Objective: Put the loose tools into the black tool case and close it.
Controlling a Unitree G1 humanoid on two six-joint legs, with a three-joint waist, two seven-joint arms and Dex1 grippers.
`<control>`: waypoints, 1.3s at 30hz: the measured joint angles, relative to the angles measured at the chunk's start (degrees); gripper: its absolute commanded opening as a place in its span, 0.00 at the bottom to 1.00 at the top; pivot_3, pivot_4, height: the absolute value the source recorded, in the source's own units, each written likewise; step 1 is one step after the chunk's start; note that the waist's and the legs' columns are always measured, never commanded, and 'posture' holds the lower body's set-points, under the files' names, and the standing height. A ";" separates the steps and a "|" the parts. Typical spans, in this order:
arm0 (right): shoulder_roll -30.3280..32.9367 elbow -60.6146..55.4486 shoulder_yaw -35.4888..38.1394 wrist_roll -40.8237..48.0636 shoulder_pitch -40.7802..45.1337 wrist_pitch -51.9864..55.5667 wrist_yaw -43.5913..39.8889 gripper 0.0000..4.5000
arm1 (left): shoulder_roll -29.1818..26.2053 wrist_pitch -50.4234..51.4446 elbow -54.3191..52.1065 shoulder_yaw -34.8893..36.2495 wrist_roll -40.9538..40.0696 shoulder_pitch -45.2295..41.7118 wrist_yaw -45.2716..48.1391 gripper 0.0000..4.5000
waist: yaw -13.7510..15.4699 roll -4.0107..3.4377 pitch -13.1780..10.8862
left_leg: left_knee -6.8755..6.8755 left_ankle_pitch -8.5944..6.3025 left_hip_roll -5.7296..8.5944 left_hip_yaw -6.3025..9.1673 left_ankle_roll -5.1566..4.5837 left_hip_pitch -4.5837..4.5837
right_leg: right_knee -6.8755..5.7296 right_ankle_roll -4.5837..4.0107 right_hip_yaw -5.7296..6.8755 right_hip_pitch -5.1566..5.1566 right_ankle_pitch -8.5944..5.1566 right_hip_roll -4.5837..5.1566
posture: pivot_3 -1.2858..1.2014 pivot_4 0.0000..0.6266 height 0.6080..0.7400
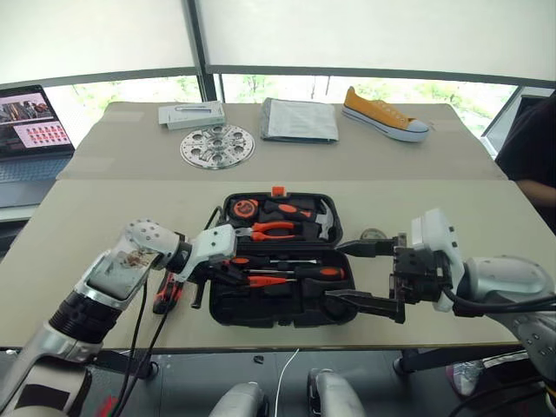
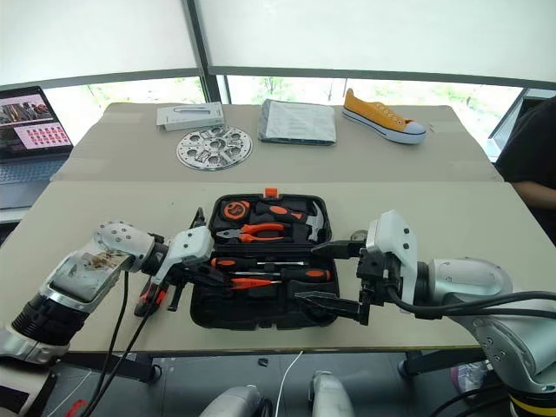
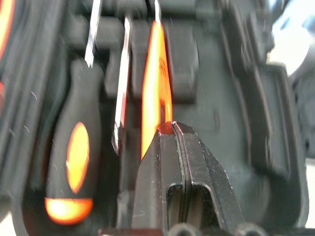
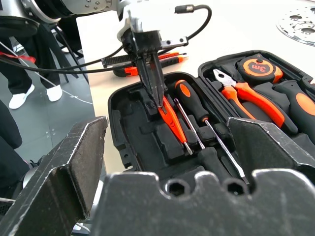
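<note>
The left gripper point(image 4: 156, 98) is pinched shut on the slim orange tool point(image 4: 173, 123), just beyond its tips in the black tool case point(image 1: 261, 311). The right gripper point(image 1: 369, 276) is held wide, empty. If released unseated, the tool could block closing.

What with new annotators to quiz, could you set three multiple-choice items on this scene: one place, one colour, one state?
1. Where does the utility knife lie?
A. on the laptop
B. on the table, left of the tool case
C. on the metal disc

2. What colour is the shoe?
A. yellow
B. red
C. blue

3. How are the right gripper fingers?
A. shut on the pliers
B. open, holding nothing
C. shut on the hammer

Key: 1 B, it lies outside the case's left edge; 2 A, yellow upper with a white sole; 3 B, the fingers stand wide apart beside the case.
</note>
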State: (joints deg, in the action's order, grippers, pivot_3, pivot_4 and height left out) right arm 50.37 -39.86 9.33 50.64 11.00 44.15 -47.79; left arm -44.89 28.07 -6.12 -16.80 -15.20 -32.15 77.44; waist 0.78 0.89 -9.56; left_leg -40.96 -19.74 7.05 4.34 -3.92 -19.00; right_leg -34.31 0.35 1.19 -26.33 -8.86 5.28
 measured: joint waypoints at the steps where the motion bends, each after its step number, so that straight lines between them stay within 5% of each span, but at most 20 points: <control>1: 0.00 0.00 -0.01 0.06 -0.01 0.00 0.01 1.00 | 0.55 -0.03 -0.12 0.15 -0.51 -0.23 -0.36 0.01 | -0.03 0.00 0.00 | 0.00 0.00 0.00 0.00 0.00 0.00 | 0.02 0.00 0.04 0.01 0.00 0.01 | 0.52 0.24 0.98; 21: 0.33 -0.22 0.02 0.65 -1.17 0.11 1.81 1.00 | 4.61 -13.09 2.72 -2.49 4.92 3.14 -3.67 0.01 | 0.04 -0.01 0.03 | 0.00 0.00 -0.02 -0.01 0.01 0.06 | 0.03 0.01 -0.13 0.08 0.01 0.03 | 0.52 0.24 0.98; 39: 1.37 -0.04 0.02 2.39 -1.12 0.18 1.62 1.00 | 7.40 -13.20 4.55 1.87 0.59 6.61 -4.69 0.01 | -0.02 -0.01 0.05 | 0.02 0.00 -0.01 -0.02 0.00 0.03 | 0.08 0.05 -0.09 0.04 0.04 0.00 | 0.52 0.24 0.98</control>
State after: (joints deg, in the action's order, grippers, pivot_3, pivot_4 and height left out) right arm 51.73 -39.90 9.35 53.03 9.89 44.33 -46.18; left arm -37.49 14.87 -1.57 -14.92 -14.61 -25.53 72.75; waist 0.76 0.88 -9.51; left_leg -40.95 -19.73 7.04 4.32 -3.92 -18.96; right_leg -34.23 0.40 1.10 -26.29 -8.82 5.28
